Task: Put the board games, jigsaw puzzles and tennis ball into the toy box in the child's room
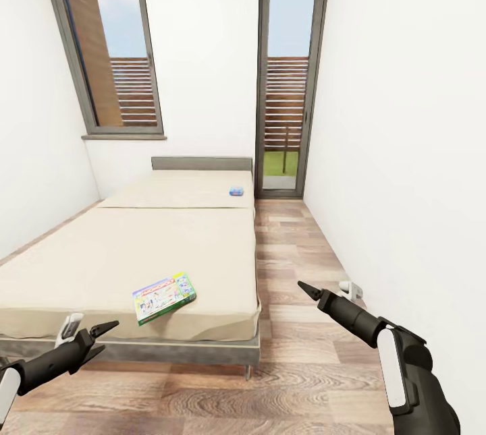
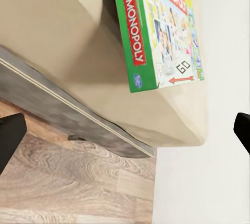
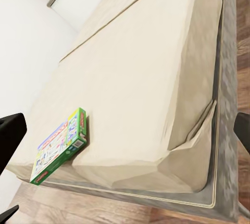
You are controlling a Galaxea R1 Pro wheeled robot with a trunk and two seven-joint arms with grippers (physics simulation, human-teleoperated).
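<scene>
A white-green Monopoly board game lies flat near the foot corner of the bed, on the beige mattress. It also shows in the left wrist view and the right wrist view. A small blue board game rests far off by the grey headboard. My left gripper hovers open just in front of the bed's foot, left of the Monopoly box, holding nothing. My right gripper is open over the floor to the right of the bed. The table, toy box, jigsaw puzzles and tennis ball are out of view.
Wood floor runs along the bed's right side to a glass door. A window sits above the headboard. White walls close in on both sides. A small white camera sits on my right wrist.
</scene>
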